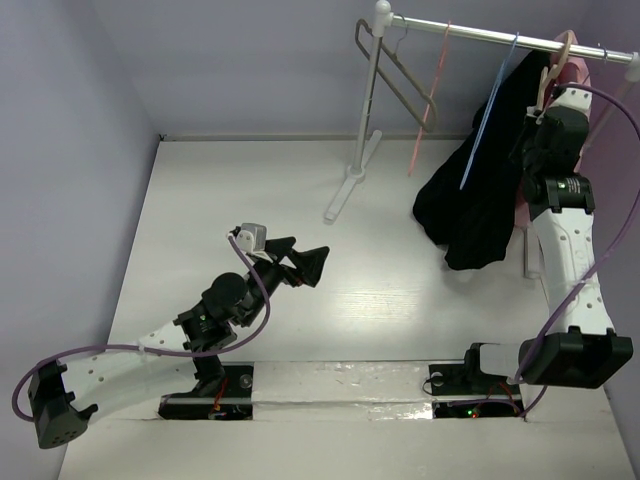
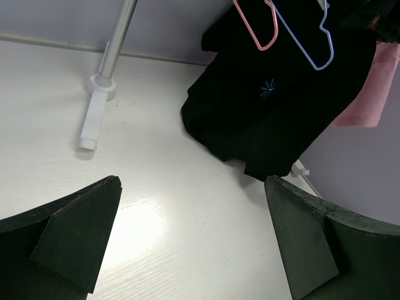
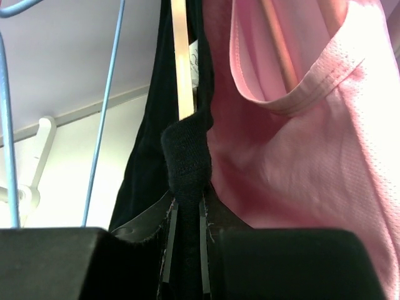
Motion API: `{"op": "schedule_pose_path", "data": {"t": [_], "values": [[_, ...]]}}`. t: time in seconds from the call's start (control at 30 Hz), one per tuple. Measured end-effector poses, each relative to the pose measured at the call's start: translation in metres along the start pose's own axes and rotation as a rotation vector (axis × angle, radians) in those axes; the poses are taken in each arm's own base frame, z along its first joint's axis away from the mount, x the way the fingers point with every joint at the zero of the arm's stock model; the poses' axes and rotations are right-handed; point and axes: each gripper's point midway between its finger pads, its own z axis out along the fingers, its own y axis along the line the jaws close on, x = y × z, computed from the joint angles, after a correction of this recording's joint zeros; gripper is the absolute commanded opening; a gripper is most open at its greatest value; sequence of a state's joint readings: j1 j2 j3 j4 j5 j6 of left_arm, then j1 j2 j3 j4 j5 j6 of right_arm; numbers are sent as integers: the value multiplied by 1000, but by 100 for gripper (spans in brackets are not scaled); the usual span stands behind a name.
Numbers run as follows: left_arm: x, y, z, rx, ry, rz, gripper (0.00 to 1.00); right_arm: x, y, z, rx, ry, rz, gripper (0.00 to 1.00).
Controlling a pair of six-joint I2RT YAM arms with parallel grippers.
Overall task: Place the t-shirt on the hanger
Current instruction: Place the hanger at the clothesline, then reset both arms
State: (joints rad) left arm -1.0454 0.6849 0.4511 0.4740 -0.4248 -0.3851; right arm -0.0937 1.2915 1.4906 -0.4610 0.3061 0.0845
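Black t-shirt (image 1: 478,200) hangs from rail (image 1: 470,32) at 2 o'clock in top view, hem low near table (image 1: 250,190). Right pincer (image 3: 185,240) pressed together on bunched fold of t-shirt, directly below tan hanger (image 3: 181,69). Hanger arm runs to 12 o'clock from pinch. Pink garment (image 3: 300,162) touches at 3 o'clock. Left pincer (image 2: 194,240) spread wide, holding nothing, high over table. T-shirt at 1 o'clock from it, well apart. Right arm far nearer, so next move likely its own.
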Motion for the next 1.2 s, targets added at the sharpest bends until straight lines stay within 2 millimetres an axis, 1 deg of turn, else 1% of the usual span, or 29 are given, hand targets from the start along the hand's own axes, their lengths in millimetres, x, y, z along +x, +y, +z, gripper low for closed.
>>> {"op": "schedule_pose_path", "data": {"t": [0.03,0.07,0.1,0.13,0.17,0.2,0.3,0.4,0.47,0.5,0.53,0.6,0.7,0.83,0.93,1.0,1.07,1.13,1.2], "values": [[0,0,0,0,0,-1,99,0,0,0,0,0,4,30],[0,0,0,0,0,-2,99,0,0,-1,0,0,11,57],[0,0,0,1,0,-2,99,0,1,-1,0,0,24,68],[0,0,0,2,1,-2,99,0,1,-1,2,0,28,78],[0,0,0,2,1,-2,99,-1,0,-2,4,-2,40,91],[0,0,0,1,1,-2,99,-1,-1,-5,5,-2,53,99],[2,0,1,-1,5,0,99,-6,-4,-18,1,-24,82,100],[4,1,1,-7,9,4,99,-16,-8,-43,-17,-63,122,100],[5,3,2,-15,11,7,99,-25,-11,-65,-35,-104,155,100],[5,4,2,-20,11,8,99,-31,-12,-80,-53,-134,175,100],[6,5,3,-26,12,10,99,-33,-13,-90,-66,-150,189,100],[7,7,3,-37,12,13,99,-36,-15,-117,-107,-189,214,100],[6,11,4,-57,7,19,99,-27,-12,-151,-185,-209,235,100],[8,18,3,-92,9,25,99,-14,0,-203,-357,-234,245,100],[7,17,3,-104,25,12,99,-6,8,-245,-478,-267,252,100],[0,13,3,-100,23,-10,99,-7,10,-273,-548,-313,263,100],[-13,5,2,-90,10,-35,99,-9,11,-300,-610,-363,273,100],[-33,-3,0,-77,-16,-58,99,-8,13,-321,-670,-393,276,100],[-58,-12,-5,-61,-52,-79,99,-6,18,-335,-736,-402,272,100]]}}
